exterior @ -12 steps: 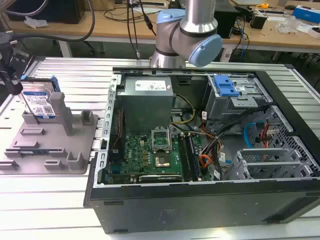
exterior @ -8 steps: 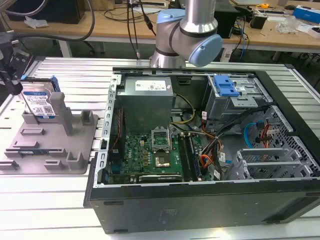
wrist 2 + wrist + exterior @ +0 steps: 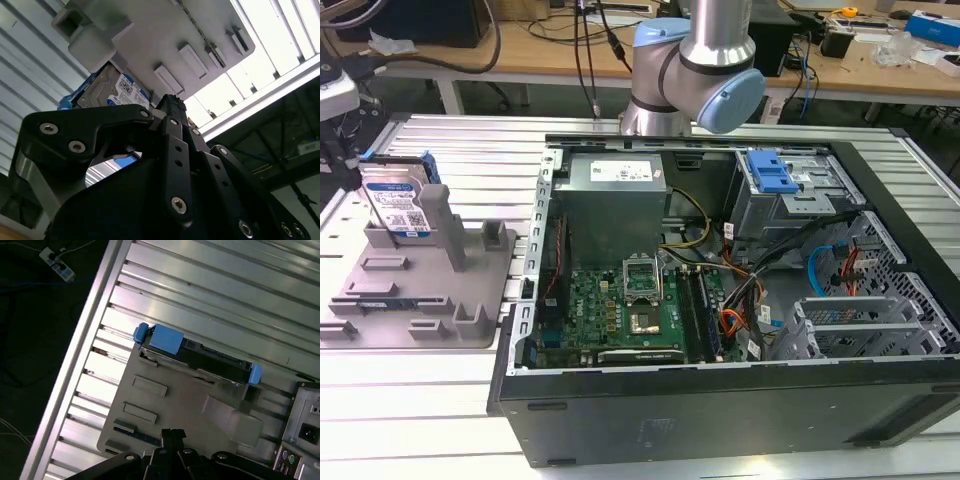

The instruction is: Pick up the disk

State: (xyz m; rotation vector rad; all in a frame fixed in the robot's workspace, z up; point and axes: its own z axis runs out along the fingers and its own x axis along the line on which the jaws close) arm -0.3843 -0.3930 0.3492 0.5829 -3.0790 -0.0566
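Disk (image 3: 398, 205): a silver hard drive with blue side rails. It stands upright on its edge in a slot of the grey plastic tray (image 3: 420, 300), at the tray's corner nearest the bench's far edge.
Disk label: white and blue with barcodes, facing the exterior camera. Its print cannot be made out.
Disk from above: in the first wrist view its dark top edge runs between two blue rail ends, beside an upright post of the tray.
Gripper (image 3: 173, 432): black linkage above the tray, apart from the disk. The jaws are drawn narrow, tips together, with nothing between them.
Tray: lies flat on the slatted aluminium bench (image 3: 420, 400), near the bench edge on the exterior view's left, just beside the open computer case (image 3: 720, 430).
Computer case: holds a green motherboard (image 3: 620, 310), a grey power supply (image 3: 610, 205) with a white sticker, and a silver drive cage with a blue bracket (image 3: 770, 172).
Robot arm (image 3: 695, 60): silver with blue caps, at the bench's far edge behind the case.
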